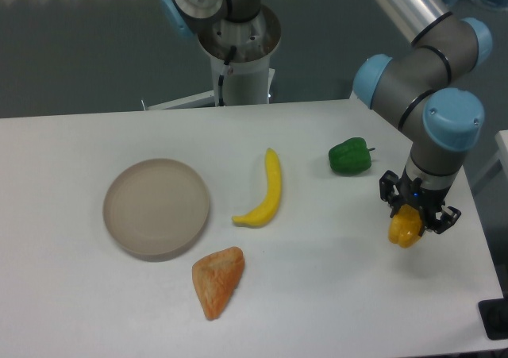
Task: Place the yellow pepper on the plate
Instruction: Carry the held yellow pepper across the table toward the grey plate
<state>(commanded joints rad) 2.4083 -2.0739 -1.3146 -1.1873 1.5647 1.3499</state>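
Far to the right of the plate [156, 208], near the right edge of the white table [333, 294], the gripper [416, 221] is seen pointing downward, with its dark fingers closed around the yellow pepper [404, 228]. The pepper is held between the fingers, its lower half showing below them; it is raised off the table. The plate itself, round, shallow and beige-grey, lies flat on the left part of the table, and nothing is seen inside it; its low rim is unbroken all the way round. Just right of the plate, a yellow banana [266, 193] is laid on the table, curved, with one tip pointing away from the camera and the other bent toward the plate without touching it. Below and right of the plate, close to its rim but apart from it, an orange wedge-shaped piece [217, 279] is placed with its narrow end toward the camera. Well to the right of the plate, beyond the banana, a green pepper [350, 155] is set on the table, its small dark stem turned to the right; it sits near the gripper but is clear of it. Behind the plate, past the far edge of the table, the arm's grey base [238, 48] is mounted.
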